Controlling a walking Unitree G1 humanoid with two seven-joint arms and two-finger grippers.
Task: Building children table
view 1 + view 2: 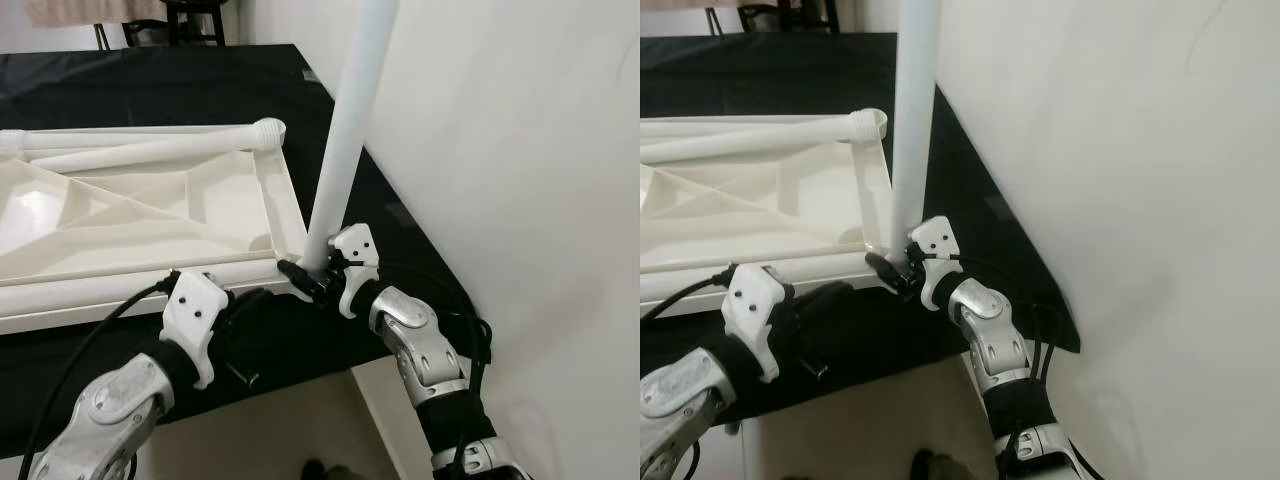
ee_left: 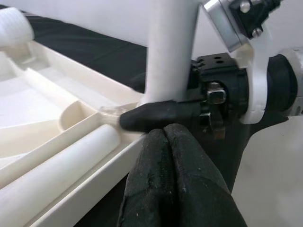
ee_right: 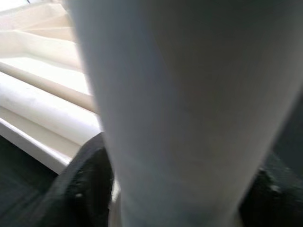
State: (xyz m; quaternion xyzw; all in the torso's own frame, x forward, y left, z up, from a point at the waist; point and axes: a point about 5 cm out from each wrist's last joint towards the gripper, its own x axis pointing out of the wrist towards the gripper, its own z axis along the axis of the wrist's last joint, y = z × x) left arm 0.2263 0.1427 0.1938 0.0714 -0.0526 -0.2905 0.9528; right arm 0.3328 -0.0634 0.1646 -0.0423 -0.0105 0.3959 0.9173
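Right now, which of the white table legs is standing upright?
The leg held by the right gripper at the tabletop's near corner; the other legs lie flat inside it.

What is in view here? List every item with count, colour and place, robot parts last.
Upright table leg: one, white, standing at the tabletop's near right corner.
Loose table legs: at least two, white, lying in the upturned tabletop.
Upturned tabletop: one, white, ribbed underside up, on the black cloth.
Black cloth: one, covering the work surface.
Wall: white, on the right.
Right gripper: closed around the upright leg's base.
Left gripper: fingers together, beside that corner.
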